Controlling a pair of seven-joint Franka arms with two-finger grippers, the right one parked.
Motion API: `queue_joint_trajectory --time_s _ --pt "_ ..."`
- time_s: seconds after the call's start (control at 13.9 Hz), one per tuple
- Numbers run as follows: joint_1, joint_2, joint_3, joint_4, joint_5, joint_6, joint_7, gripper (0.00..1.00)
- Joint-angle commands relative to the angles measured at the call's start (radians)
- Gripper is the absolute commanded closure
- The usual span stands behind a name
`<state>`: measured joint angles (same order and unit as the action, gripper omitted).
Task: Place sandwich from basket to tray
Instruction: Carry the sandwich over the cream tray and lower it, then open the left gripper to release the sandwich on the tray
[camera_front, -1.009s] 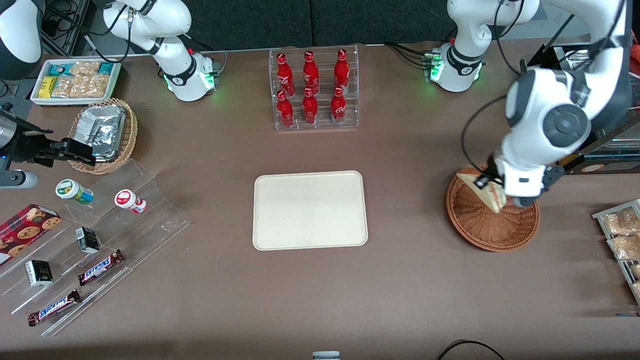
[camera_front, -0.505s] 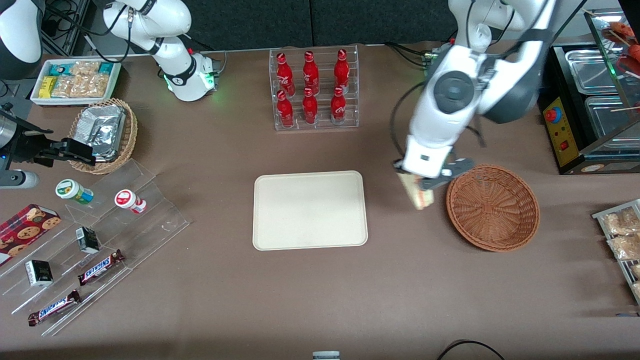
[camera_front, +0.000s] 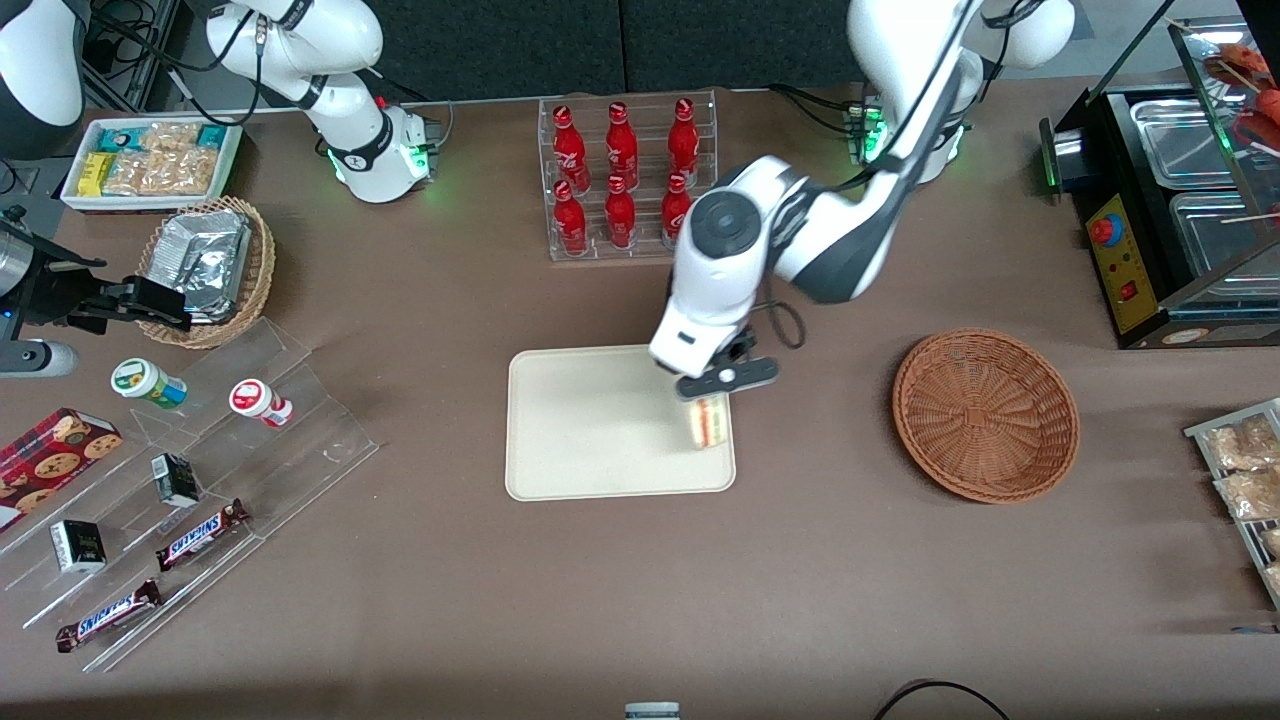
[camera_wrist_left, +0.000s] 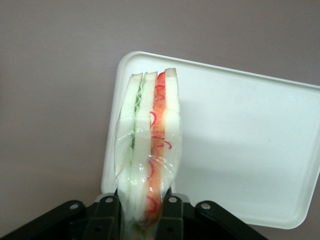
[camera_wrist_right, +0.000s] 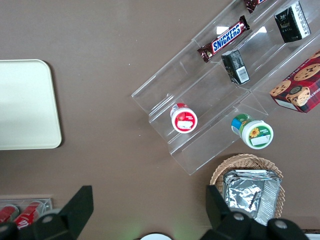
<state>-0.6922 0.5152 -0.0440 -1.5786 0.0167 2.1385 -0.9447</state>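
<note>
My left gripper hangs above the cream tray, over the tray's end that faces the working arm, and it is shut on the sandwich. The sandwich is a plastic-wrapped wedge of white bread with red and green filling, pinched between the two black fingers of the gripper; its free end points over a rounded corner of the tray. The reddish-brown wicker basket stands empty on the table toward the working arm's end.
A clear rack of red bottles stands farther from the front camera than the tray. Toward the parked arm's end are a tan basket of foil packets, a white snack box and clear tiered shelves. A black warmer case stands beside the basket.
The left arm has carried the sandwich out of the basket and sideways across the table toward the parked arm's end; it is now over the tray. The basket is left empty.
</note>
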Motion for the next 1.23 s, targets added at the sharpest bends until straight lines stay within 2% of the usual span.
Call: queue_joint_trajectory --time_s 0.0,0.29,0.5,0.72,0.79,0.86,0.94,1.15 --pt "-0.05 0.123 0.018 0.136 0.002 0.007 -0.003 0.72" --pt "-0.089 0.198 0.018 0.137 0.012 0.109 0.003 0.72" --pt "-0.11 0.236 0.018 0.129 0.094 0.11 0.0 0.72" --pt "-0.112 0.243 0.018 0.131 0.092 0.11 0.006 0.72" --pt "-0.11 0.244 0.018 0.131 0.092 0.11 0.013 0.58" --pt "-0.11 0.244 0.018 0.131 0.092 0.109 0.017 0.1" --pt "-0.11 0.241 0.018 0.132 0.094 0.107 0.015 0.0" --pt "-0.109 0.215 0.019 0.135 0.094 0.1 0.004 0.0"
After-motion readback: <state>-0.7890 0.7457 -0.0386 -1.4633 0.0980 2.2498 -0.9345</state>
